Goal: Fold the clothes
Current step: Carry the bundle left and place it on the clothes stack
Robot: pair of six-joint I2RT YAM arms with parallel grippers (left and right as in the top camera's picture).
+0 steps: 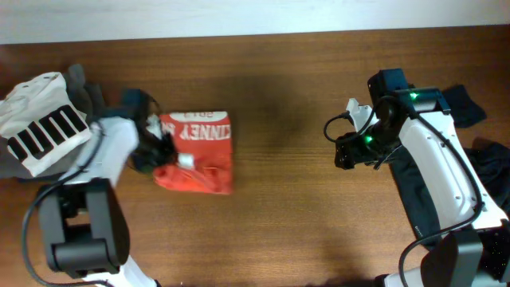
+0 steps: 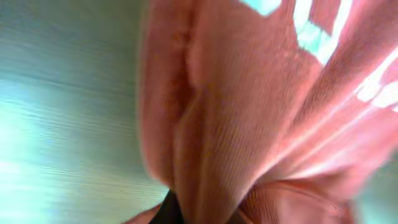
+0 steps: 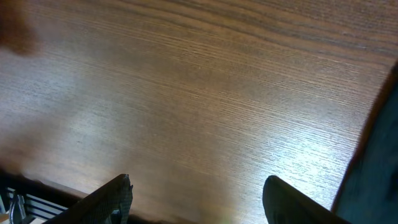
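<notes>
The orange-red T-shirt is found left of centre on the wooden table, already gathered into a compact, partly folded bundle with its white lettering facing up. Its left edge is pinched by the left gripper, whose fingers are clamped together on a bunched ridge of fabric that fills the left wrist view. The right gripper is held over bare wood well apart from the shirt, fingers spread and empty. Black garments are left heaped at the right edge. The step in hand is judged to be a move of the whole shirt to the left; next, the bundle would need to be laid on the grey garment at the table's left edge before being released.
</notes>
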